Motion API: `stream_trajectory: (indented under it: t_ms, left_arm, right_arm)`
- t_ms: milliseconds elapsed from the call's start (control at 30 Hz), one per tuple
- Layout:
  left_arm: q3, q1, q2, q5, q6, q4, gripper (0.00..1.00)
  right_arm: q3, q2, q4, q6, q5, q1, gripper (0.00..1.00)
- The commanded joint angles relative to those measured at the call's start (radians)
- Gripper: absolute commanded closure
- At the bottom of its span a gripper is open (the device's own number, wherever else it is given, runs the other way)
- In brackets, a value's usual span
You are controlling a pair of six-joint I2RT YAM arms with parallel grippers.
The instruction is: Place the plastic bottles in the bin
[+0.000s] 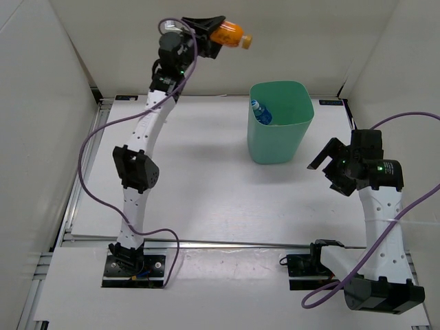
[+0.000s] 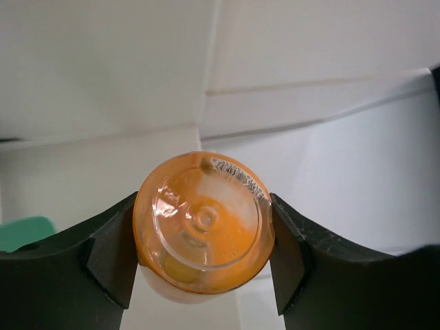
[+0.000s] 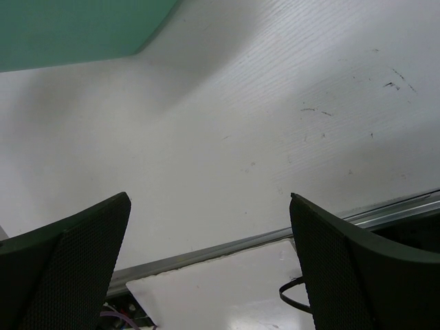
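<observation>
**A:** Holding the orange bottle [image 1: 232, 34] raised, back-left of the bin [image 1: 283, 141] and well apart from it, your left tool [image 1: 214, 36] is clamped across its round belly.

**B:** And the right tool [image 1: 324, 155]?

**A:** Spread apart, empty, beside the bin. Watch out: that smooth bottle may slip, or land on the tabletop [image 1: 206, 192] if you release it short of the rim.

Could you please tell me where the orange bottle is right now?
In the top view, the orange bottle is gripped in the left tool, held up at the far side, left of the green bin and not yet over it.
</observation>
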Motion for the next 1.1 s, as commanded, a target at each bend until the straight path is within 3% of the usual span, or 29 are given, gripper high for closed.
stream_trajectory:
  t_ms: [0, 267, 433, 533, 900, 1000, 1067]
  left_arm:
    - [-0.055, -0.098, 0.013, -0.039, -0.079, 0.171, 0.54]
    - [-0.072, -0.201, 0.068, -0.001, -0.09, 0.182, 0.5]
    - [-0.12, -0.201, 0.068, 0.023, -0.087, 0.182, 0.22]
    - [-0.109, -0.201, 0.091, 0.057, -0.111, 0.182, 0.0]
    - [-0.1, -0.201, 0.076, 0.121, -0.099, 0.182, 0.0]
    - [-0.132, -0.136, -0.016, 0.242, 0.014, 0.182, 0.0]
    - [-0.233, -0.107, -0.105, 0.299, 0.123, 0.094, 0.0]
  right_arm:
    - [-0.004, -0.02, 0.016, -0.006, -0.005, -0.004, 0.0]
    - [-0.004, -0.029, 0.007, -0.006, -0.005, -0.004, 0.0]
    - [0.005, -0.038, 0.007, -0.016, 0.004, -0.004, 0.0]
    - [0.005, -0.038, 0.007, -0.016, 0.004, -0.004, 0.0]
    - [0.025, -0.02, 0.007, -0.016, -0.007, -0.004, 0.0]
    - [0.025, -0.029, 0.007, -0.016, -0.007, -0.004, 0.0]
    - [0.034, -0.029, 0.007, -0.025, -0.007, -0.004, 0.0]
